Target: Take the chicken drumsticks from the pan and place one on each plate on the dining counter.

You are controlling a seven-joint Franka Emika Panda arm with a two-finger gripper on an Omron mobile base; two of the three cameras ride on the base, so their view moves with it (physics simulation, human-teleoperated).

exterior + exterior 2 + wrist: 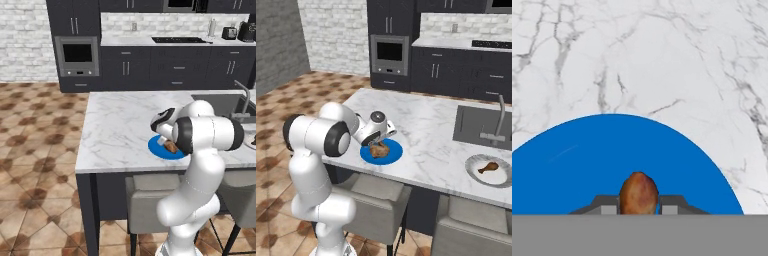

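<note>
Looking from the left base view, the white arm bends over the marble surface [120,125] of the island, and its gripper [167,144] hangs low over a blue plate [159,148] near the front edge. A brown drumstick [172,147] shows just above the plate, partly hidden by the gripper. A sink [222,102] with a faucet [245,97] sits to the right, and grey stools [145,197] stand under the front edge.

From the right base view, the gripper [380,142] points down at the blue plate [392,156] with the drumstick [378,149] between its fingers; whether the meat touches the plate cannot be told. Well apart to the right, near the sink [481,127], a pale plate [476,172] carries a second drumstick [489,167] lying on it.

From the hand view, the gripper [639,206] is closed narrowly on the drumstick [639,192], its two fingers [604,204] pressed to either side of the meat. Behind it spreads the blue plate [612,155], with the veined marble surface [662,55] beyond its rim
</note>
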